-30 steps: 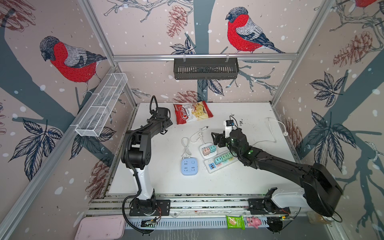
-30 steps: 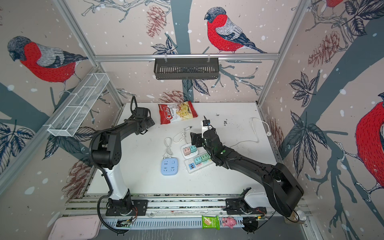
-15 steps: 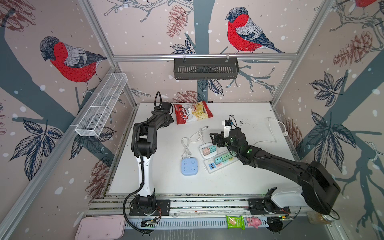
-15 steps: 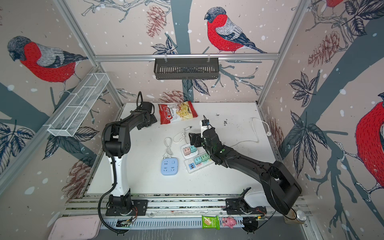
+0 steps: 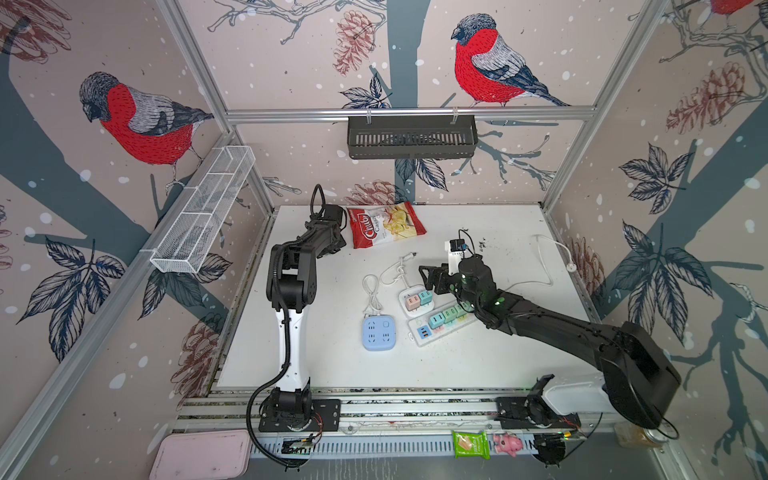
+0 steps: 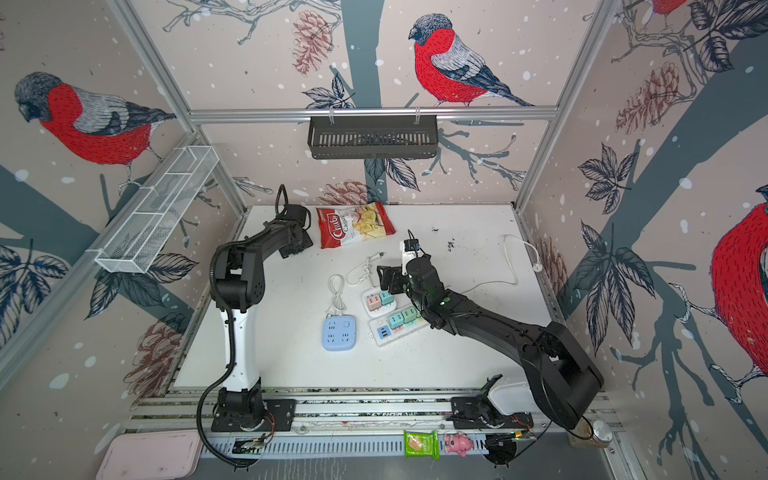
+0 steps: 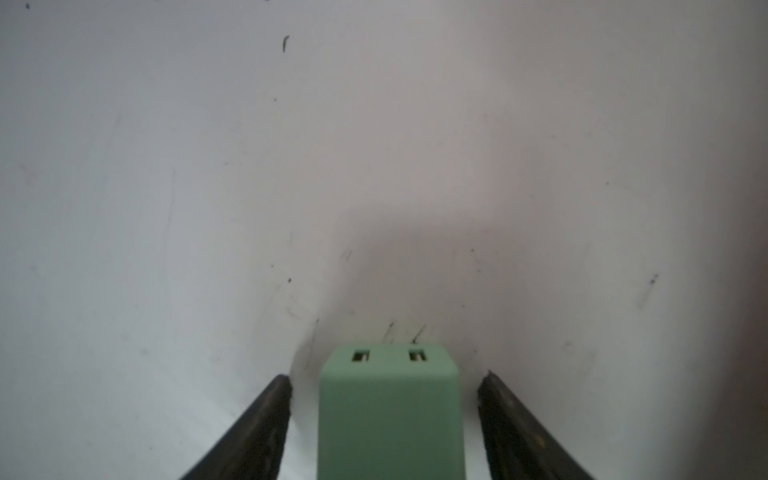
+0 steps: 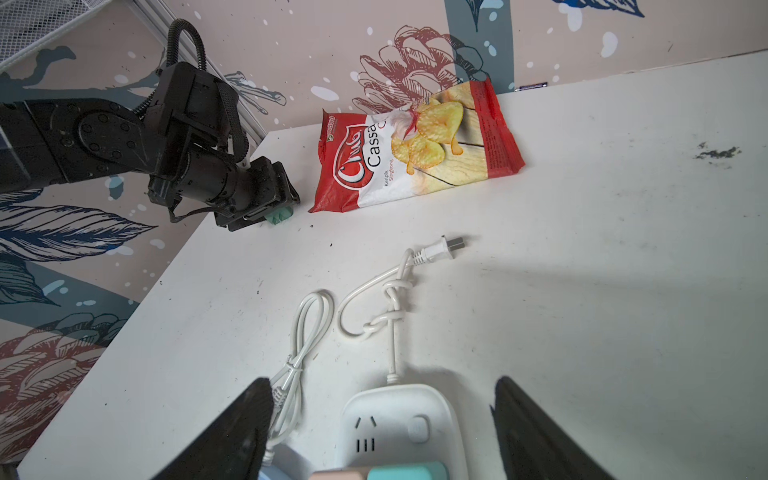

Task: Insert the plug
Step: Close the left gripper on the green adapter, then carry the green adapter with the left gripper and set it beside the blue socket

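A mint-green plug (image 7: pixel 390 415) lies on the white table at the back left, beside the chips bag. My left gripper (image 7: pixel 384 380) straddles it, open, with a gap showing on each side of the plug. From the right wrist view the plug (image 8: pixel 279 215) peeks out under the left gripper (image 8: pixel 266 208). My right gripper (image 8: pixel 383 386) hangs open over the small white power strip (image 8: pixel 399 419), holding nothing. That strip (image 5: pixel 409 299) carries a pink and a teal adapter. In both top views the left gripper (image 5: pixel 334 245) (image 6: pixel 297 247) hides the plug.
A red chips bag (image 5: pixel 386 224) lies at the back. A knotted white cord ends in a two-pin plug (image 8: pixel 440 248). A blue cube socket (image 5: pixel 378 332) and a long strip (image 5: pixel 440 324) with several adapters sit mid-table. A white cable (image 5: pixel 548 257) loops at right.
The left arm's elbow has swung to the right and folded up, with its gripper staying near the chips bag. The right arm has barely moved.
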### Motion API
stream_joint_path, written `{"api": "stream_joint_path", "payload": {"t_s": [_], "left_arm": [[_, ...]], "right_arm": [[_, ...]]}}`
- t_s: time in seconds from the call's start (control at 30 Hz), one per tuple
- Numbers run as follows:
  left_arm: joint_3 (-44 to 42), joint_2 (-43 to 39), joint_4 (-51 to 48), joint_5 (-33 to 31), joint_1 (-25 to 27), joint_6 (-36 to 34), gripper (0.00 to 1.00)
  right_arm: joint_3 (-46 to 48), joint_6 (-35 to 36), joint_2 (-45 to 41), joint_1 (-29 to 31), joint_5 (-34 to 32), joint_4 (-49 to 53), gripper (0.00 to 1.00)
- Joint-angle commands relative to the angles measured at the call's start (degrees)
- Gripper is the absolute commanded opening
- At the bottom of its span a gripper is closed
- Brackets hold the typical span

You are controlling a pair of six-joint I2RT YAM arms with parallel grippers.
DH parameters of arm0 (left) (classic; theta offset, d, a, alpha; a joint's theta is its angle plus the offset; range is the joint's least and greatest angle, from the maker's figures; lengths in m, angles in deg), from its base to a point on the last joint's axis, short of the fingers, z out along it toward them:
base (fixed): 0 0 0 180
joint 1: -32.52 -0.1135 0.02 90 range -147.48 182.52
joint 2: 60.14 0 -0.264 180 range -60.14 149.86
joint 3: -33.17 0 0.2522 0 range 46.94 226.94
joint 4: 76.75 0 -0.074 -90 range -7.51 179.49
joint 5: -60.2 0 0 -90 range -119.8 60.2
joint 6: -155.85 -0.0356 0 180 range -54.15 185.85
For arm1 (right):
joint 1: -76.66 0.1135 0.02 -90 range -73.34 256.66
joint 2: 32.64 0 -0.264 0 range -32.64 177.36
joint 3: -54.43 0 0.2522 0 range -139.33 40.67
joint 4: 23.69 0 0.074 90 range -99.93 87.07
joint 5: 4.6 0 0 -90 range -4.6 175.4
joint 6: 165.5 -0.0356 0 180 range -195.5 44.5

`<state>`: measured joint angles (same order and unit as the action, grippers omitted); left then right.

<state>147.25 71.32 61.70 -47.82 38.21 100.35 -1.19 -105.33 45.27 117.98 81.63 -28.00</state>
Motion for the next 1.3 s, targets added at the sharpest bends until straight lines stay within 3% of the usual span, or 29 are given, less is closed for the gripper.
{"api": "stream_joint_path", "payload": {"t_s": [0.0, 0.17, 0.37, 0.5, 0.63, 0.87, 1.1, 1.27], "left_arm": [[-0.21, 0.73, -2.96, -0.43, -0.24, -0.22, 0.59], [-2.16, 0.40, -3.76, -1.55, -0.25, 1.50, 0.33], [-13.04, -6.38, 1.17, 0.89, 0.08, 4.91, 0.21], [-26.67, -16.40, 5.42, 0.29, 2.61, 11.44, 0.21], [-38.34, -26.65, 9.29, -1.65, 8.57, 14.66, 0.21], [-54.08, -38.34, 21.63, 5.36, 11.10, 16.64, 0.21], [-59.06, -43.50, 28.27, 4.52, 15.66, 17.09, 0.22], [-60.12, -43.81, 28.35, -1.47, 18.76, 19.29, 0.22]], "right_arm": [[0.36, -0.50, -0.55, -0.09, 0.43, -1.84, 0.83], [0.89, -0.90, -0.84, -0.28, 0.70, -2.40, 0.83], [1.13, -1.21, -0.41, -0.38, 1.46, -3.11, 0.83], [1.51, -1.46, -0.46, -0.36, 1.53, -3.29, 0.82], [2.09, -1.84, -0.57, -0.36, 1.75, -4.13, 0.81], [2.43, -1.47, -1.27, -0.19, 1.39, -4.34, 0.80], [2.48, -0.51, -1.36, -0.19, -0.26, -4.18, 0.80], [2.44, 0.44, -1.17, 0.07, -1.97, -4.17, 0.80]]}}
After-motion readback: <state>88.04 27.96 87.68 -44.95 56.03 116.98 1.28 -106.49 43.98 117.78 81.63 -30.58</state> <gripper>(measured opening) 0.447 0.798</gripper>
